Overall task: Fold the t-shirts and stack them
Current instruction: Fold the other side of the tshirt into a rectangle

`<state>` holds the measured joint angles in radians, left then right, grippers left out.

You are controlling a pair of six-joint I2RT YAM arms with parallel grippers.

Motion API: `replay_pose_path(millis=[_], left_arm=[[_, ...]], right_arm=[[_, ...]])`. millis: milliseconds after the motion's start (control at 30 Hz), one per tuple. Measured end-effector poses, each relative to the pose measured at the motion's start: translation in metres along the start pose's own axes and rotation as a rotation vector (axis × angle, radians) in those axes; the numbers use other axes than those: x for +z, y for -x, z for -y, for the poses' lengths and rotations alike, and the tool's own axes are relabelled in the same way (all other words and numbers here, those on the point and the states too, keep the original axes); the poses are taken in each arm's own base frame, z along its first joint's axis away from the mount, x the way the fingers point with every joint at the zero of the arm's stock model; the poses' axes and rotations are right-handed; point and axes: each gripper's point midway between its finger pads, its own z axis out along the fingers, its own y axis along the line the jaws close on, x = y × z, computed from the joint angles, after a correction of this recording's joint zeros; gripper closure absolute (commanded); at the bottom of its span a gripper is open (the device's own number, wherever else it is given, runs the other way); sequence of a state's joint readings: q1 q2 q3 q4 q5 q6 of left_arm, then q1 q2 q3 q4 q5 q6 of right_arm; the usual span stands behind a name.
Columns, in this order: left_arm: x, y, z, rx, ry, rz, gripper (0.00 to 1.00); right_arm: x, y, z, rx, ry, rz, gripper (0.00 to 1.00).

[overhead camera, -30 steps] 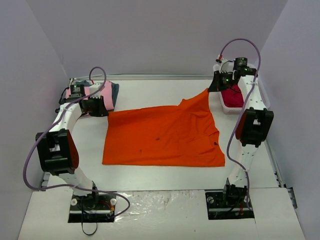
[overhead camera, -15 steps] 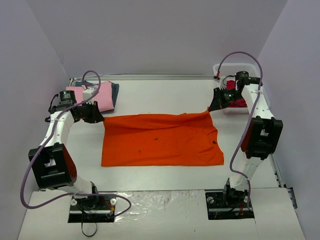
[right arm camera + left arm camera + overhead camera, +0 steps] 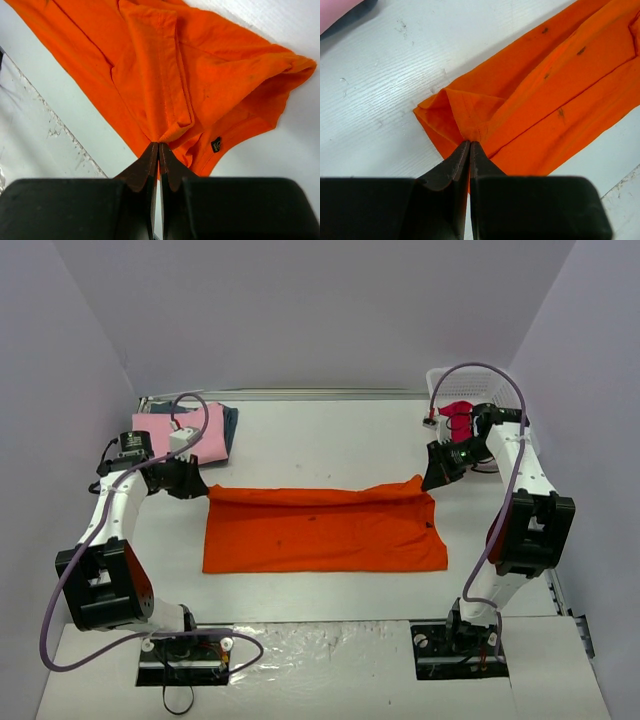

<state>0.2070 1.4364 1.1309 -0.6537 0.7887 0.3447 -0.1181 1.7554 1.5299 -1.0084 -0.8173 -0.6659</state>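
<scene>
A bright orange t-shirt [image 3: 325, 530] lies across the middle of the table, its far edge folded over toward me. My left gripper [image 3: 198, 483] is shut on the shirt's far left corner; in the left wrist view the gripper [image 3: 469, 144] pinches the orange cloth [image 3: 545, 100]. My right gripper [image 3: 428, 480] is shut on the far right corner; in the right wrist view the gripper [image 3: 158, 146] pinches bunched cloth [image 3: 165, 75]. A light pink t-shirt [image 3: 190, 433] lies folded on a dark blue-grey one [image 3: 230, 423] at the far left. A crimson red shirt [image 3: 460, 416] sits in the basket.
A white plastic lattice basket [image 3: 437, 380] stands at the far right corner, behind my right arm. A metal rail [image 3: 300, 394] runs along the table's far edge. The table's near edge [image 3: 320, 620] meets a shiny strip in front of the arm bases.
Both grippers have carried the shirt's far edge toward me, so the orange cloth now lies doubled over in a narrower band.
</scene>
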Motion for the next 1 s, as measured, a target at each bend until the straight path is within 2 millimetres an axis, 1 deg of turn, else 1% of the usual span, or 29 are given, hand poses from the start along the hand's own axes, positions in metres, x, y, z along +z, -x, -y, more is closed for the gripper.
replay_pose_path(millis=[167,333,433,600,767,800,833,867,900,933,1000], left_arm=[[0.0,-0.009,0.002,0.017,-0.006,-0.016,0.98],[0.001,-0.023,0.004,0.018,-0.014,-0.046,0.98],[0.001,-0.03,0.005,0.02,-0.017,-0.066,0.98],[-0.002,-0.035,0.006,0.044,-0.007,-0.074,0.98],[-0.003,-0.038,0.006,0.075,-0.006,-0.08,0.98],[-0.003,-0.04,0.006,0.082,-0.008,-0.084,0.94],[-0.003,-0.042,0.007,0.092,-0.013,-0.089,0.89],[-0.003,-0.044,0.007,0.106,-0.02,-0.097,0.79],[-0.004,-0.047,0.009,0.124,-0.032,-0.106,0.66],[-0.005,-0.05,0.011,0.155,-0.05,-0.117,0.63],[-0.008,-0.063,0.02,0.2,-0.103,-0.156,0.6]], right_arm=[[0.001,-0.02,-0.006,-0.004,0.011,-0.049,1.0],[0.002,-0.037,-0.012,-0.006,0.02,-0.09,1.0],[0.003,-0.044,-0.013,-0.009,0.023,-0.109,1.0],[0.005,-0.056,-0.015,-0.006,0.03,-0.138,1.0],[0.005,-0.062,-0.016,-0.017,0.037,-0.158,1.0],[0.005,-0.063,-0.016,-0.02,0.039,-0.164,1.0],[0.005,-0.065,-0.017,-0.022,0.04,-0.17,0.96],[0.006,-0.067,-0.017,-0.021,0.041,-0.177,0.89],[0.007,-0.069,-0.018,-0.024,0.045,-0.189,0.76],[0.008,-0.073,-0.018,-0.019,0.046,-0.202,0.69],[0.012,-0.081,-0.019,-0.026,0.053,-0.234,0.63]])
